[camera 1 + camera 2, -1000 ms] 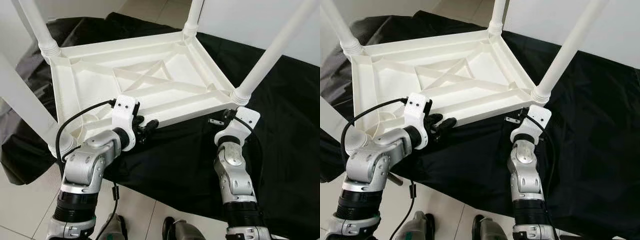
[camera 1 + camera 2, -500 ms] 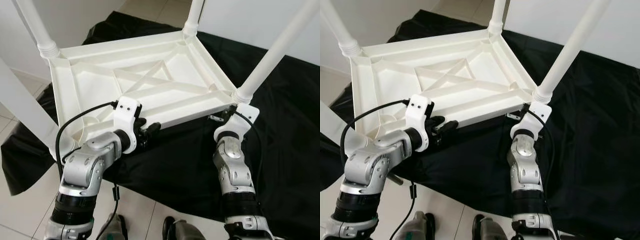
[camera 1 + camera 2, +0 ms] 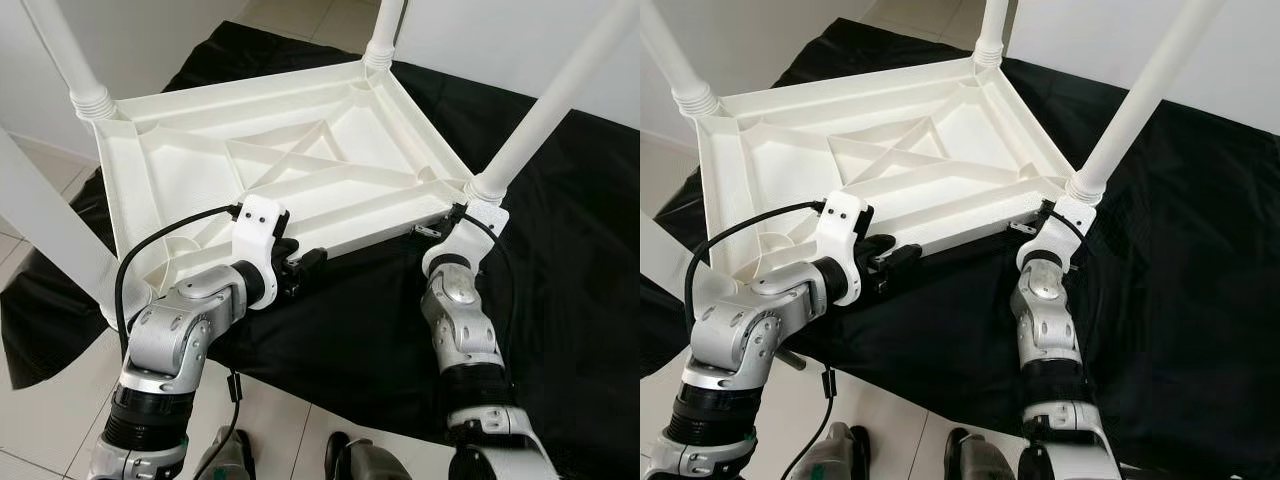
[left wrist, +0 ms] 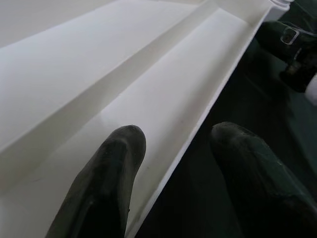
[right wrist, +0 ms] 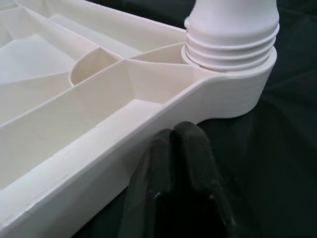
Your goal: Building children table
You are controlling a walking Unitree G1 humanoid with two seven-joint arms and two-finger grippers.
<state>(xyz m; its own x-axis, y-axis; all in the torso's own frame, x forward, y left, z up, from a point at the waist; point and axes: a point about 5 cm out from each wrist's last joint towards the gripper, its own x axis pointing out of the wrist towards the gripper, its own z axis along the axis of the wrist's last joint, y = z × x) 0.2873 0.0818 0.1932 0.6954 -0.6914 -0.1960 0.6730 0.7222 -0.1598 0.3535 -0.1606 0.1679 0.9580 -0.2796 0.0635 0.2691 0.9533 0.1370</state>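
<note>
The white table (image 3: 290, 170) lies upside down on a black cloth (image 3: 560, 260), 4 legs up, ready for turning over. At its near rim, the left gripper (image 4: 171, 168) straddles the edge with fingers spread. The right gripper (image 5: 178, 148), fingers pressed together, sits against the rim beside the near-right leg (image 3: 540, 110), probably to lift.

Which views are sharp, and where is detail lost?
Eye views: sharp, evenly lit, though the black cloth lacks detail. Left wrist view: near black fingers soft, glare washing out the upturned white plastic table. Right wrist view: table rim crisp, fingers blurred.
</note>
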